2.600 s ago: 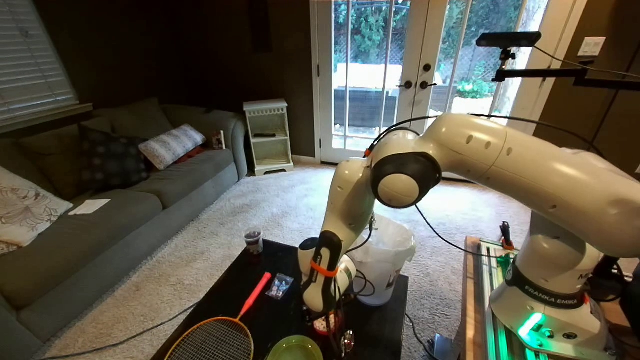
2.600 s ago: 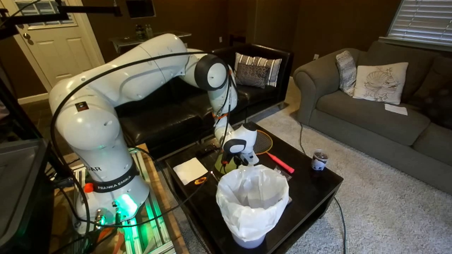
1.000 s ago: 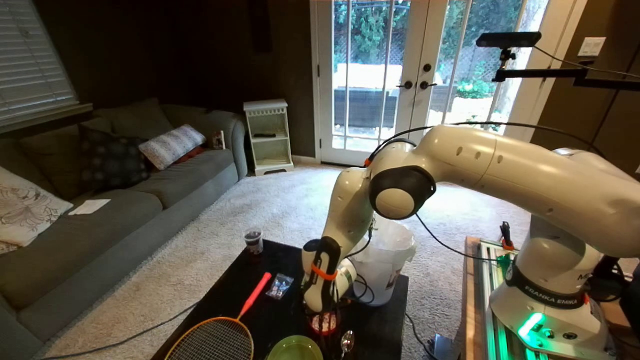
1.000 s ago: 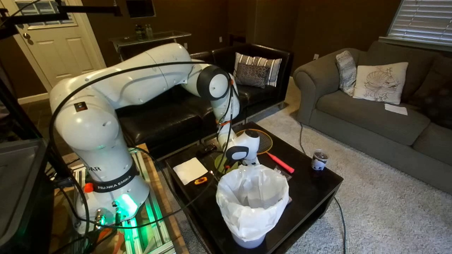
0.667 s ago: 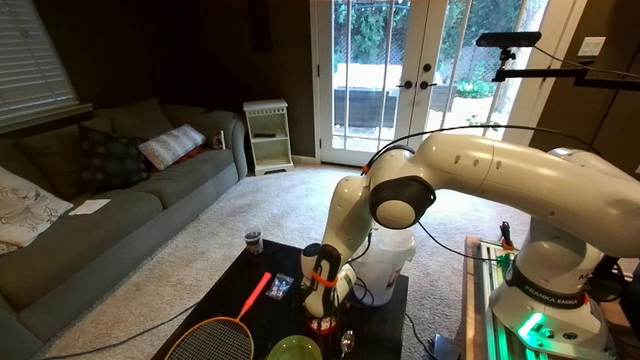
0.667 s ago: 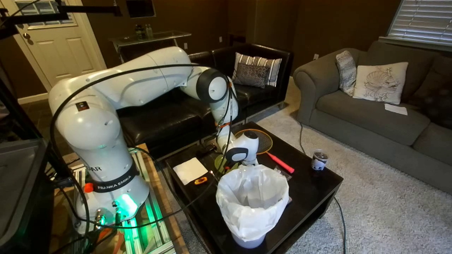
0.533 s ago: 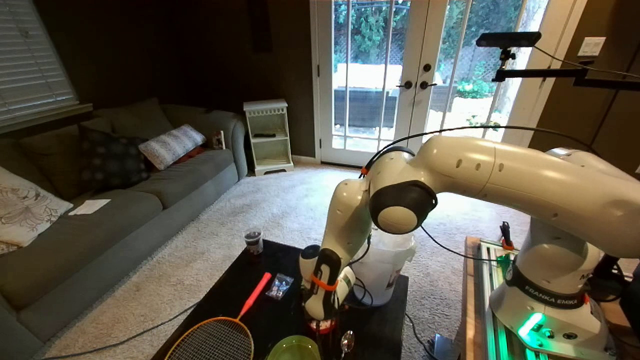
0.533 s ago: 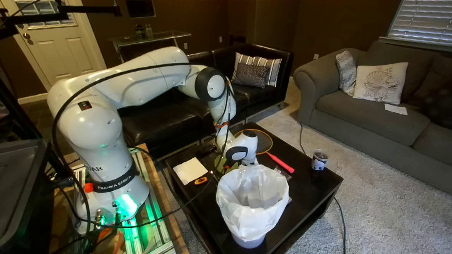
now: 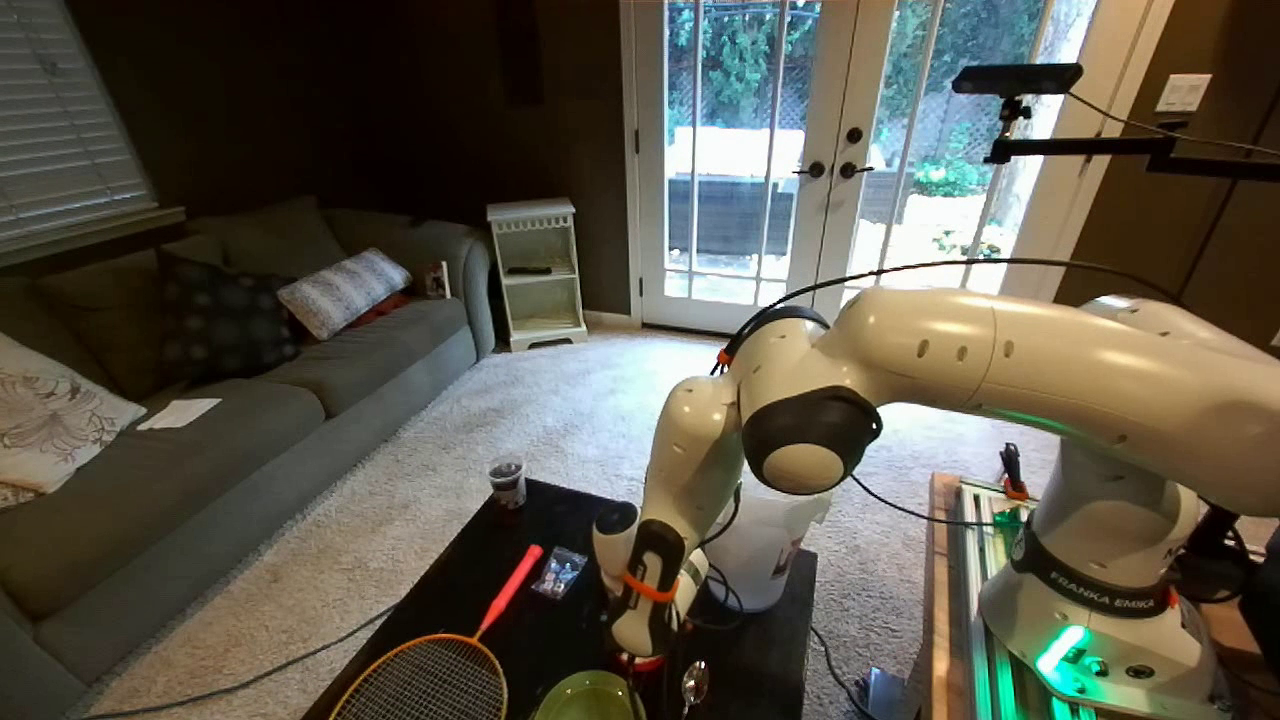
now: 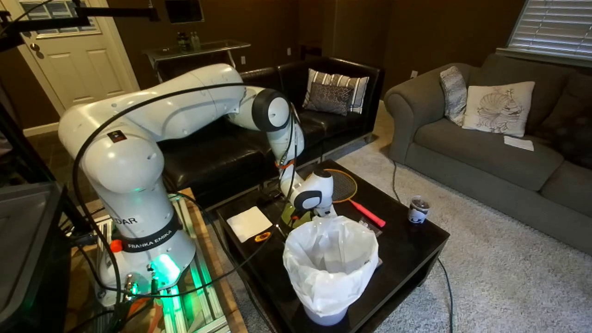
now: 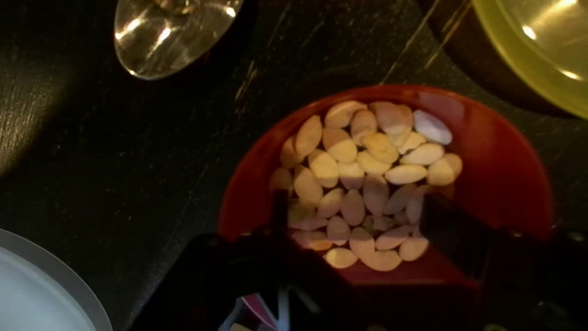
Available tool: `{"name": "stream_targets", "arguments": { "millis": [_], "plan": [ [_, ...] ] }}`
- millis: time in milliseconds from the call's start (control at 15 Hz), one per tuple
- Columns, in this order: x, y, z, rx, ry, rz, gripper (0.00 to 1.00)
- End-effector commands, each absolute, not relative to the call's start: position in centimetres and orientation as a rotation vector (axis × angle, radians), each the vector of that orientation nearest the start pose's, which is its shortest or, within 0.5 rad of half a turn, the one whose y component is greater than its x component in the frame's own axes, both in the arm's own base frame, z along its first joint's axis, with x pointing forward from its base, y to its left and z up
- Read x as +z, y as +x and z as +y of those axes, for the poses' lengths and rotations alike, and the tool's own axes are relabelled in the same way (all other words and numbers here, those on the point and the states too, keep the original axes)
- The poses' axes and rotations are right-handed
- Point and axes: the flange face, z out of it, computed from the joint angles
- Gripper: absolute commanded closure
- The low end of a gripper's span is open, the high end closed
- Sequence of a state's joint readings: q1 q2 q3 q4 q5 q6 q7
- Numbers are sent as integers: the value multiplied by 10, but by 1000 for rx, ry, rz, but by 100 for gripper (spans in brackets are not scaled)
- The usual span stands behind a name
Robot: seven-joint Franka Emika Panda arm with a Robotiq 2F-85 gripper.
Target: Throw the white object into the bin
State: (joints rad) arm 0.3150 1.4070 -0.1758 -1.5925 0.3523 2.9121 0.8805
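Across the pale carpet (image 9: 450,430) sits a grey sofa (image 10: 485,148), and near it, in an exterior view, a dark leather sofa (image 10: 222,157). Closer in stands a low dark table (image 10: 407,243), and over the table bends the white robot arm (image 10: 180,106), its wrist turned down toward the tabletop. Near a corner of the table the bin (image 9: 755,555) stands upright, its crinkled white liner (image 10: 323,291) turned out over the rim. Well apart from the bin lies a racket (image 9: 430,685) with a pinkish-red handle. Flat by one edge of the table is a white sheet (image 10: 249,224). Just beside each other, with a narrow gap, are a green bowl (image 9: 585,697) and a red bowl (image 11: 505,170). Over the red bowl, in the wrist view, the gripper (image 11: 353,207) has its fingers spread; whether they touch anything I cannot tell. At another corner stands a clear cup (image 10: 418,210) with dark contents. A small packet (image 9: 560,573) lies beside the racket's handle, and a metal spoon (image 9: 695,682) lies near the red bowl. Smallest are the pale oval pieces (image 11: 324,168) heaped in the red bowl, some visible between the fingers. Which thing is meant by the white object I cannot tell.
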Motion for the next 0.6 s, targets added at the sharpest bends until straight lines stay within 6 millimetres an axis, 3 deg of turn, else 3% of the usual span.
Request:
{"name": "stream_targets", "arguments": {
  "millis": [0, 267, 533],
  "plan": [
    [-178, 549, 50, -41, -2903, 1513, 41],
    [-177, 551, 49, -52, -2896, 1525, 37],
    [-174, 552, 49, -65, -2891, 1536, 56]
  ]
}}
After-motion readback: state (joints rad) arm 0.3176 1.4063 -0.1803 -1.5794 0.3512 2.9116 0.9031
